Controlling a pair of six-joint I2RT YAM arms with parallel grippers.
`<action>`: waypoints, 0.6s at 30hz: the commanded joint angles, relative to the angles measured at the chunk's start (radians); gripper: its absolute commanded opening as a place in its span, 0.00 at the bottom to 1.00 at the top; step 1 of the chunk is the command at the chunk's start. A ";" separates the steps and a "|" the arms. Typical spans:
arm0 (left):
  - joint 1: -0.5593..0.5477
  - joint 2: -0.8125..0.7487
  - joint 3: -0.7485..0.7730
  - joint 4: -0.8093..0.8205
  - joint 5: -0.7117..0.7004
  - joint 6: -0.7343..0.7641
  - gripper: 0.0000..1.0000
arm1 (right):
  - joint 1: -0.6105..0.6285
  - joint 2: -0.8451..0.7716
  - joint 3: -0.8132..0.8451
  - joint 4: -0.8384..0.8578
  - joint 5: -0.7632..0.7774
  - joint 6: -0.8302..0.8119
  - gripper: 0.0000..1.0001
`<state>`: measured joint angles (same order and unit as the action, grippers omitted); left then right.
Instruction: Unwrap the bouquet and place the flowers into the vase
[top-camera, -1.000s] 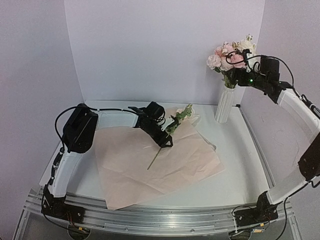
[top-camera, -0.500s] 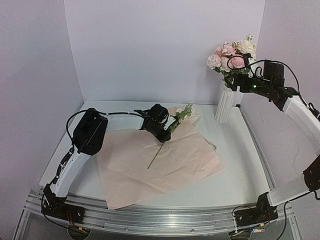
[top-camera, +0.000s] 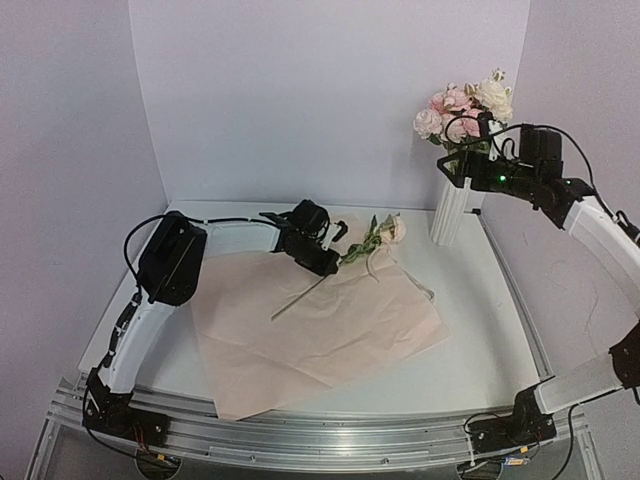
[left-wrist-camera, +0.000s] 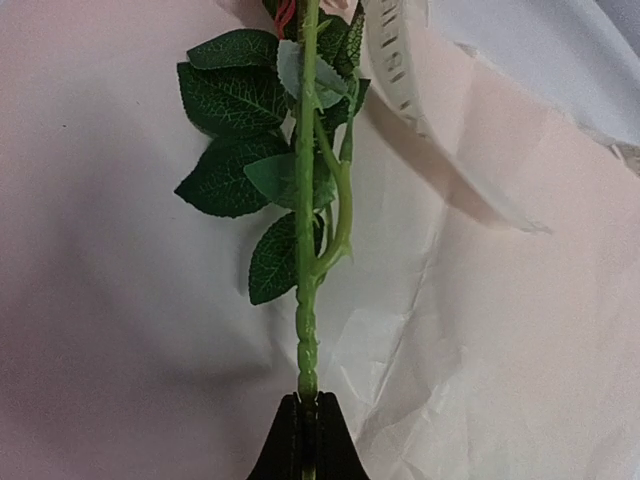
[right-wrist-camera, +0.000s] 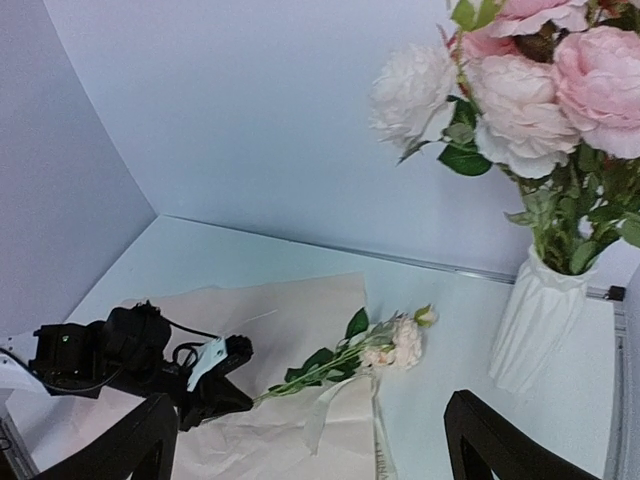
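Top external: the left gripper (top-camera: 334, 264) is clamping the thin green stem of a single flower (top-camera: 392, 232), which is slanting over the opened pink wrapping paper (top-camera: 320, 345), its lower stem end down on the sheet and its pale bloom toward the back right. The paper is lying flat and creased on the white table (top-camera: 490, 320). At the back right corner the ribbed white vase (top-camera: 450, 212) is standing upright, holding pink and white flowers (top-camera: 462, 103); the right gripper (top-camera: 458, 168) is hovering well short of the vase. Left wrist: the left gripper (left-wrist-camera: 308, 408) is showing its jaws pressed together on the stem, with green leaves (left-wrist-camera: 235, 130) fanning out above them and a cream ribbon (left-wrist-camera: 398, 50) lying on the paper beside. Right wrist: the right gripper (right-wrist-camera: 310, 405) is showing its jaws spread wide with nothing between them; the vase (right-wrist-camera: 540, 320) is standing to the right, and the single flower (right-wrist-camera: 395, 345) is lying well apart from it.
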<state>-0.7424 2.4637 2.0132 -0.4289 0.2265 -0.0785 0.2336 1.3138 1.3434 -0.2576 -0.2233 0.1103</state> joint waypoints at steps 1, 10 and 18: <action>0.062 -0.222 -0.003 0.066 0.210 -0.152 0.00 | 0.098 0.058 0.029 0.005 -0.059 0.119 0.92; 0.119 -0.474 -0.278 0.265 0.419 -0.194 0.00 | 0.350 0.301 0.004 0.377 -0.036 0.593 0.91; 0.114 -0.616 -0.454 0.425 0.436 -0.175 0.00 | 0.391 0.565 0.174 0.561 -0.003 0.741 0.88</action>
<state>-0.6211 1.9125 1.5958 -0.1117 0.6299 -0.2627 0.6377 1.8135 1.4089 0.1355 -0.2526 0.7346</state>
